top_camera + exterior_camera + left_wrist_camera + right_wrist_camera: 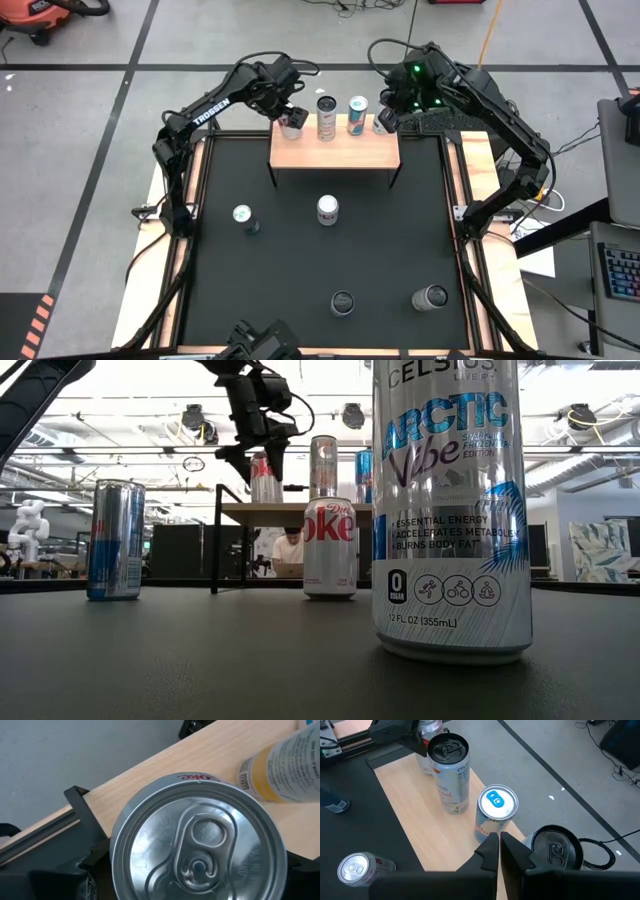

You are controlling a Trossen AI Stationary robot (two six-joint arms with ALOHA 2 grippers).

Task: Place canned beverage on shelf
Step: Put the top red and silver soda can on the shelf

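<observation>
Left gripper (pixel 291 122) is at the shelf's (pixel 335 152) left end, fingers partly open around a Coke can (pixel 290 123) standing upright on the wood. Left wrist view looks straight down on that can's silver lid (pixel 199 845). Can't tell if the pads actually touch it. Right gripper (pixel 499 851) is fully closed, holding nothing, hovering by the shelf's right end just above a black-topped can (pixel 556 849). Two more cans stand between: a tall Celsius (pixel 326 117) and a blue-tab one (pixel 357 115).
</observation>
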